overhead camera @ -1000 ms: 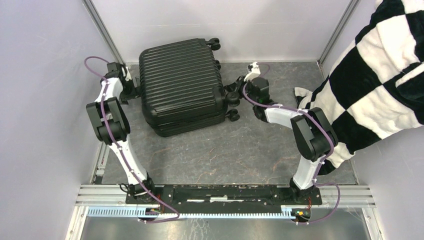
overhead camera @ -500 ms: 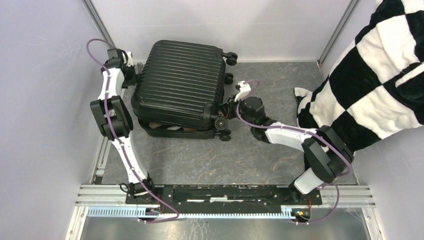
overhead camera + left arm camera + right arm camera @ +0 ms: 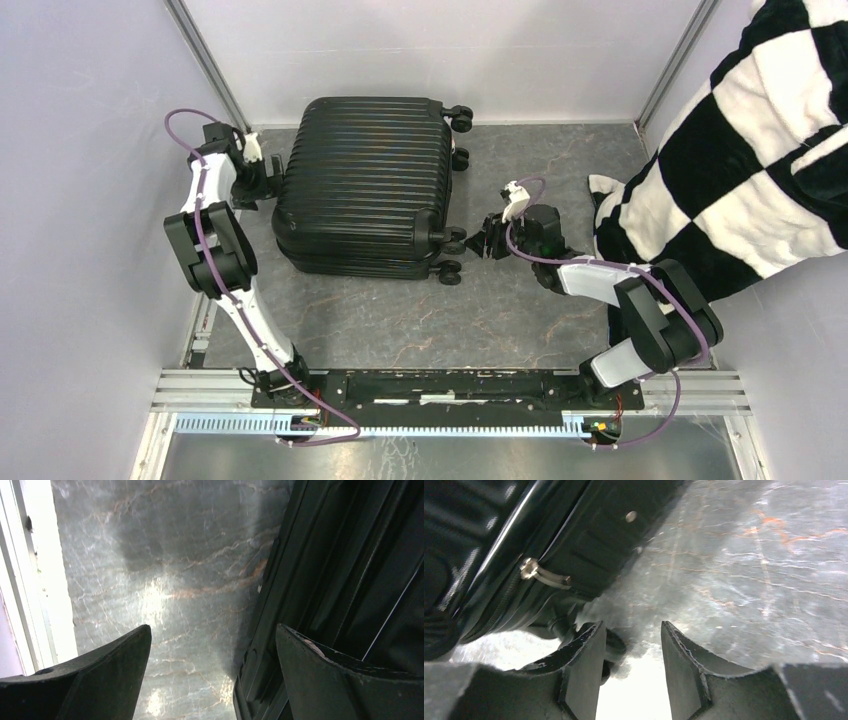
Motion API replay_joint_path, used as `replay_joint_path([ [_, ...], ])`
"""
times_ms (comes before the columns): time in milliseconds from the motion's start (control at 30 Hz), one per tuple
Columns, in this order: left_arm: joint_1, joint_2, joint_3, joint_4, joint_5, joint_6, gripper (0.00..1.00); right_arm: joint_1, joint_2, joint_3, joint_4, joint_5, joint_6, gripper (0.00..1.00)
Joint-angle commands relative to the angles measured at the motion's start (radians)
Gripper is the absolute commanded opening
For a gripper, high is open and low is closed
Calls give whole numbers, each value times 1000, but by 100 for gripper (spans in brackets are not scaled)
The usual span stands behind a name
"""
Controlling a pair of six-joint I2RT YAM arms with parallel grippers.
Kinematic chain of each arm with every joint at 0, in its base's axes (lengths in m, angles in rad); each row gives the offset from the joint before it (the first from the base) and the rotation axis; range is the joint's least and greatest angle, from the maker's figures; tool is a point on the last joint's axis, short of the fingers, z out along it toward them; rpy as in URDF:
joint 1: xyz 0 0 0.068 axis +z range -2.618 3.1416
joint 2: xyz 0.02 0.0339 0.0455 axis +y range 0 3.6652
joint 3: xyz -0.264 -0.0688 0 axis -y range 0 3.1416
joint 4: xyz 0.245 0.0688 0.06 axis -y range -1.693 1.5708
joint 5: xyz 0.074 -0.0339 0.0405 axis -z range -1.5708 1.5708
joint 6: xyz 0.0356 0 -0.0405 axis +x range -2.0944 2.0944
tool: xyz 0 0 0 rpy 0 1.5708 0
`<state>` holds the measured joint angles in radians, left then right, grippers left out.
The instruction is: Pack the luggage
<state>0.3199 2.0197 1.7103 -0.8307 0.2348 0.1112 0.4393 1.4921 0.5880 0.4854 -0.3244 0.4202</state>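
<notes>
Lying flat and shut but not zipped, the luggage (image 3: pixel 365 185) sits at the far left of the marbled table (image 3: pixel 520 310) in the overhead view, its wheels (image 3: pixel 452 240) pointing right. The left gripper (image 3: pixel 265 180) is at its left side. The right gripper (image 3: pixel 490 240) hovers just off the wheels, apart from them. A checkered cloth (image 3: pixel 760 150) hangs at the right.

From the left wrist, the jaws are spread wide with only bare table between them. One finger (image 3: pixel 340 680) is close against the ribbed shell, though I cannot tell if it touches.

From the right wrist, the jaws stand partly apart, holding nothing, beside the luggage's corner. A metal zipper pull (image 3: pixel 544 575) sticks out there.
</notes>
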Motion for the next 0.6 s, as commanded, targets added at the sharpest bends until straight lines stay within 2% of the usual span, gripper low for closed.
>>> replay_joint_path([
  [0, 25, -91, -53, -19, 58, 51, 100, 7, 13, -36, 220, -174, -54, 53],
  [167, 72, -121, -39, -54, 100, 71, 100, 8, 48, -37, 368, -204, -115, 64],
  [333, 117, -144, -56, -89, 180, 88, 100, 7, 148, 41, 419, -265, -165, 66],
  [567, 141, -153, -119, -101, 209, 135, 100, 1, 260, 150, 476, -400, -204, 68],
])
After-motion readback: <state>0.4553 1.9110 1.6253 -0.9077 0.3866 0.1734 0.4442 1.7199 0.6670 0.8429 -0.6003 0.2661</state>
